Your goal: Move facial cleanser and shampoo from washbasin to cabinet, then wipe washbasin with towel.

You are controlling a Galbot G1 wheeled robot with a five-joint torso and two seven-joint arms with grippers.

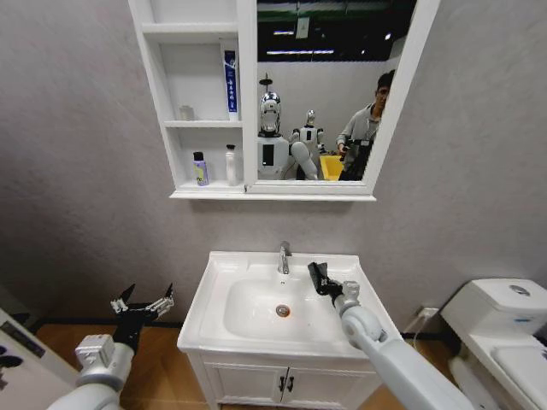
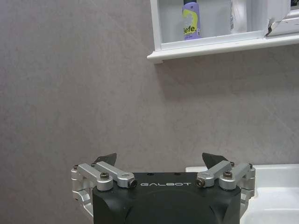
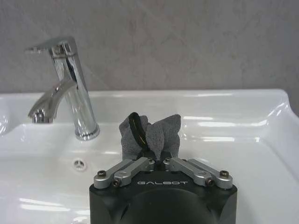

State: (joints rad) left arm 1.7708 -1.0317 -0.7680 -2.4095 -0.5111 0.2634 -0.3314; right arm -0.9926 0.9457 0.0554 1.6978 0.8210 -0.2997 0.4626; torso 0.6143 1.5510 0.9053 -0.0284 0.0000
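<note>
- The towel (image 3: 150, 135) is bunched up in the right hand (image 3: 159, 156), pinched tight between its fingertips, a dark-and-yellow edge showing in the folds.
- In the head view that right hand (image 1: 320, 279) sits centre-right of the frame, over the back rim of the washbasin (image 1: 224, 272), just right of the tap (image 1: 284, 257).
- Key relation: the oval bowl lies below and to the left of the towel, so I judge the wipe sweeps down and leftward.
- Two bottles (image 1: 200, 169) already stand on the cabinet (image 1: 167, 102)'s lowest shelf, upper left.
- The left hand (image 1: 144, 304) hangs wide and empty at lower left, off the basin's side.
</note>
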